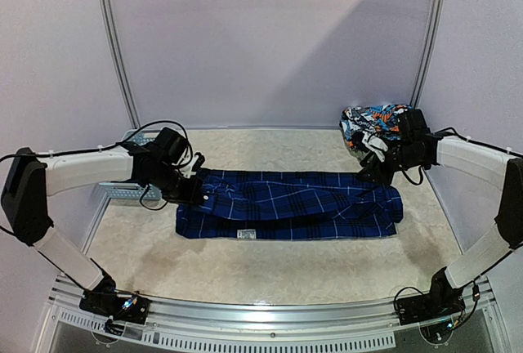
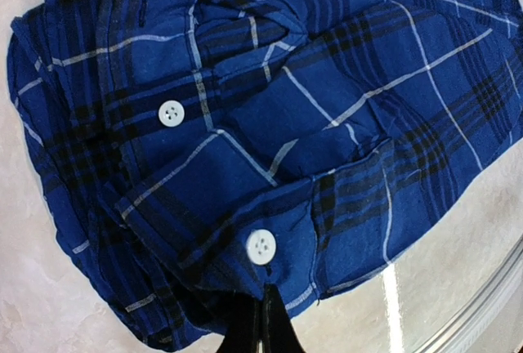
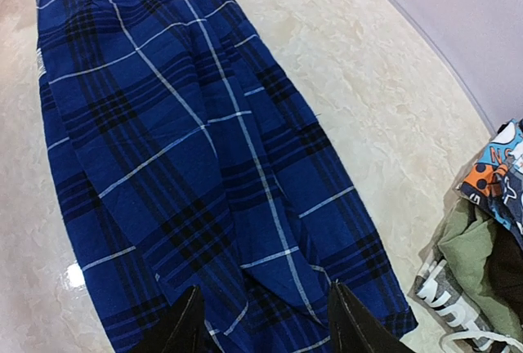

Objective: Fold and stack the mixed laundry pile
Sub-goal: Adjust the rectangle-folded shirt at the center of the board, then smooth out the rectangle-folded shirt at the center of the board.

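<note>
Pale lilac walls close in a mottled cream bench. Across the middle of the bench lies the plaid shirt, blue with black bands and thin white lines. It is folded into a long flat band that runs from left to right.

The rest of the laundry pile sits bunched in the far right corner, just beyond the shirt's right end. A bright printed piece lies on top, and in the right wrist view olive and grey cloth shows beside it. A light-blue slotted basket stands at the far left, partly behind the left arm.

The left hand is at the shirt's left end. Its fingers are pressed together on the hem of a cuff, just below a white button. The right hand hovers over the shirt's right end, its fingers parted about halfway and gripping nothing.
</note>
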`<state>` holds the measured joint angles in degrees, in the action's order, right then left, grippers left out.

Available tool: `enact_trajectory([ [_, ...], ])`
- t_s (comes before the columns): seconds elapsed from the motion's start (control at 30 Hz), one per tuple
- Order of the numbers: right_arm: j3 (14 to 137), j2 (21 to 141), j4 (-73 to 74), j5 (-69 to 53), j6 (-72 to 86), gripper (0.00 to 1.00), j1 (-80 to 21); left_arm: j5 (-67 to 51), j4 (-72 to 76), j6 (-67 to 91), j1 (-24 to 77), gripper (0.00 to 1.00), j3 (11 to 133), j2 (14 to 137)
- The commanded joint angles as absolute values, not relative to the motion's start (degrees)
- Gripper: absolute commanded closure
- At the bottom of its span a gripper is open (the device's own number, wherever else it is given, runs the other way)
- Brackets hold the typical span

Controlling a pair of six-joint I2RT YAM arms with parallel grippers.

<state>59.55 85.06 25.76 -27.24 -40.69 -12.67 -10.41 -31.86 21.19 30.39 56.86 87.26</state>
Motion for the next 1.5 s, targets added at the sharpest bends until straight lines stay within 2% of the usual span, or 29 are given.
enact_trajectory([
  [0.0, 58.9, 86.3, 27.6, -29.1, -40.0, 0.48, -12.5, -10.6, -30.8, 22.1, 29.6, 1.00, 57.4, 90.8],
  [0.27, 58.7, 86.6, 27.3, -29.6, -40.1, 0.46, -12.5, -8.0, -34.3, 22.9, 29.4, 1.00, 57.4, 94.3],
  [0.33, 58.7, 86.6, 26.3, -28.8, -39.2, 0.45, -12.5, -7.4, -36.5, 22.9, 29.4, 0.95, 58.3, 94.6],
  [0.37, 58.4, 86.4, 25.0, -27.6, -38.5, 0.41, -12.4, -7.0, -38.2, 22.9, 29.4, 0.91, 59.2, 94.7],
  [0.43, 55.9, 83.6, 18.6, -24.1, -35.2, 0.04, -12.5, -5.7, -42.3, 23.0, 29.6, 0.80, 61.9, 94.3],
  [0.47, 54.1, 81.9, 14.9, -21.7, -33.5, 0.01, -12.5, -4.6, -44.3, 23.1, 29.8, 0.76, 63.5, 93.6],
  [0.53, 54.7, 79.3, 11.6, -18.9, -28.3, 0.01, -12.3, -1.5, -47.0, 23.3, 30.4, 0.69, 67.5, 91.7],
  [0.6, 61.3, 83.6, 13.4, -17.2, -17.7, 0.01, -11.9, 2.5, -48.1, 23.3, 31.4, 0.61, 71.4, 90.6],
  [0.67, 70.8, 90.1, 28.2, -29.1, -13.7, 0.01, -11.5, 4.4, -47.1, 22.9, 32.4, 0.59, 74.6, 91.0],
  [0.73, 74.1, 97.5, 32.7, -40.6, -11.3, 0.01, -11.4, 2.5, -40.7, 22.9, 33.5, 0.59, 74.2, 91.6],
  [0.8, 72.2, 101.1, 30.7, -51.2, -8.6, 0.01, -11.7, -3.3, -30.6, 25.3, 33.9, 0.60, 70.9, 92.8],
  [0.93, 70.3, 104.9, 27.7, -55.4, -4.4, 0.01, -12.8, -14.4, -10.9, 32.5, 35.5, 0.68, 64.9, 98.9],
  [1.1, 65.6, 106.6, 16.9, -63.4, 4.6, 0.01, -14.4, -16.9, -3.7, 34.3, 38.3, 0.70, 65.6, 104.9],
  [1.47, 64.6, 118.1, 19.4, -52.1, 10.0, 0.01, -15.1, -13.3, -9.1, 36.3, 36.9, 0.75, 60.1, 110.1],
])
